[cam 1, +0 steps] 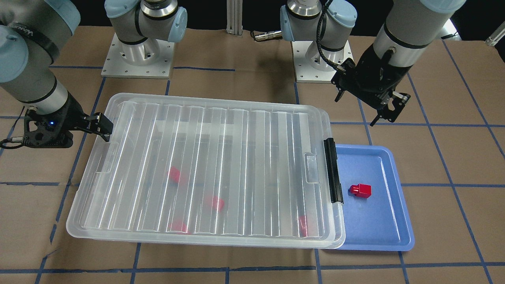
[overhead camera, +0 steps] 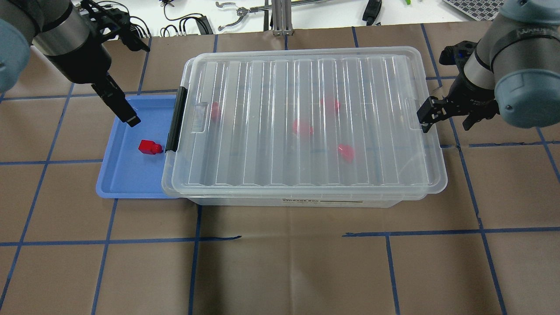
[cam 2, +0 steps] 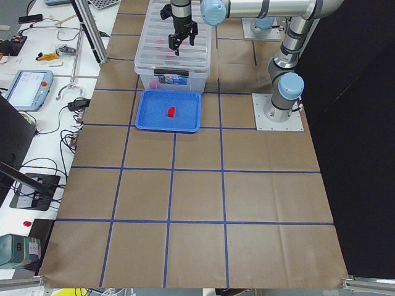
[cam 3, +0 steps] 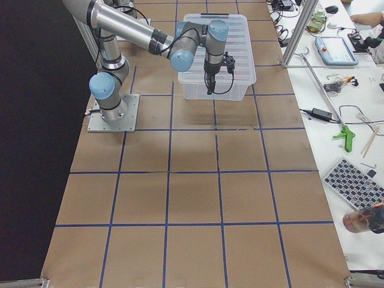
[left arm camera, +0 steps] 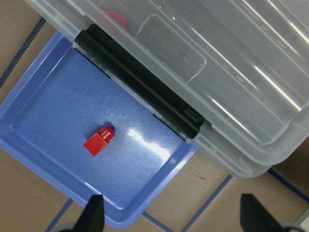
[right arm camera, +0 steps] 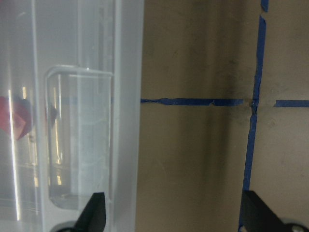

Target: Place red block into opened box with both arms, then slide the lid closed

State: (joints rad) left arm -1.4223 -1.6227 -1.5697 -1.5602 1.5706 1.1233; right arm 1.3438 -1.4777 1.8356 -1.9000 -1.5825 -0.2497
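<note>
One red block (cam 1: pixel 361 190) (overhead camera: pixel 149 147) (left arm camera: pixel 99 140) lies on a blue tray (cam 1: pixel 378 230), beside the black clip (cam 1: pixel 333 169) of the box (overhead camera: pixel 306 202). The ridged clear lid (cam 1: pixel 221 157) (overhead camera: pixel 306 118) covers the box, shifted slightly toward my right arm's side. Several other red blocks show blurred through the lid. My left gripper (cam 1: pixel 357 108) (left arm camera: pixel 174 217) hangs open above the tray's far edge with nothing in it. At the opposite short end my right gripper (overhead camera: pixel 446 118) (right arm camera: pixel 174 217) is open, one finger over the lid's edge near its tab recess.
Brown paper with blue tape lines covers the table. Both arm bases (cam 1: pixel 138 55) stand behind the box. A bench with cables and tools (overhead camera: pixel 245 11) lies beyond the table edge opposite the arm bases. The tray sits partly under the box's clip end.
</note>
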